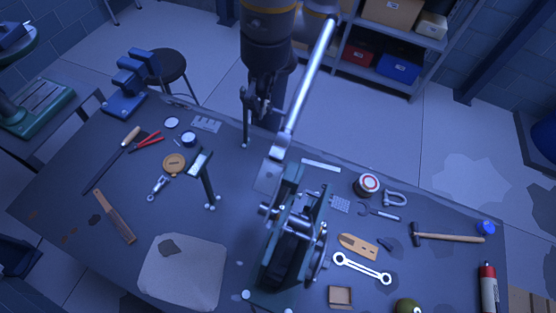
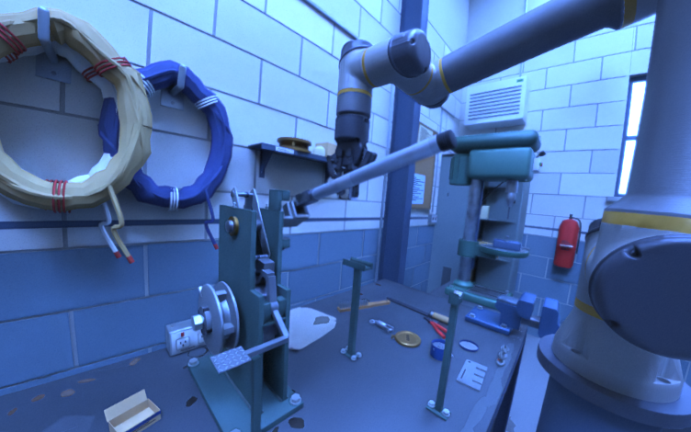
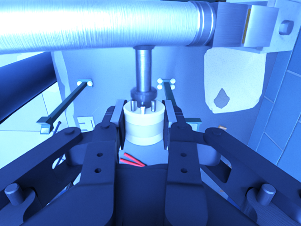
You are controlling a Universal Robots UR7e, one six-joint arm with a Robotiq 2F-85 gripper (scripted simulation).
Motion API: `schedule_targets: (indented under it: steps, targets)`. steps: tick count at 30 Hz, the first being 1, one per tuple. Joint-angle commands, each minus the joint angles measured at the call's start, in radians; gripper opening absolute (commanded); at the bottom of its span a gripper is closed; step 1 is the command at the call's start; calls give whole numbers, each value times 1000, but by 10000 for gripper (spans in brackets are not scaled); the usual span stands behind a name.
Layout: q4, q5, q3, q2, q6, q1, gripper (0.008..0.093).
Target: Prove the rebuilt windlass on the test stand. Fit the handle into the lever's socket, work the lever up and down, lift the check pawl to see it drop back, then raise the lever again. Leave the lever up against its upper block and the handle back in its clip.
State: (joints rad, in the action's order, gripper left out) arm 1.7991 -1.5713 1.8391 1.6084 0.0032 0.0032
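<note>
In the middle of the bench stands the green windlass (image 1: 290, 232) (image 2: 249, 305) with its ratchet wheel and check pawl. Its lever socket (image 1: 278, 147) (image 2: 293, 206) (image 3: 245, 24) sits at the top of the frame. The long silver handle (image 1: 308, 76) (image 2: 377, 168) (image 3: 102, 24) is seated in the socket and slants up and away from the windlass. A short side peg with a pale cylindrical knob (image 3: 143, 124) sticks out from the handle. The two green clip posts (image 1: 205, 179) (image 1: 245, 129) (image 2: 354, 305) (image 2: 448, 351) stand empty on the bench. My gripper (image 1: 263, 105) (image 2: 349, 165) (image 3: 143, 116) is closed around the knob.
A pale cloth (image 1: 183, 268) lies at the near edge left of the windlass. Hand tools lie scattered on the bench: a file (image 1: 114, 217), pliers (image 1: 145, 141), a spanner (image 1: 362, 267), a hammer (image 1: 444, 236). A blue vise (image 1: 129, 82) sits at the far left corner.
</note>
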Motion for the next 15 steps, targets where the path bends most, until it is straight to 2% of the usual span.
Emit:
schedule_targets:
  steps: [1,15]
  targets:
    - [1,1,-1,2,0,0,80]
    - [-6,1,3,13,0,0,80]
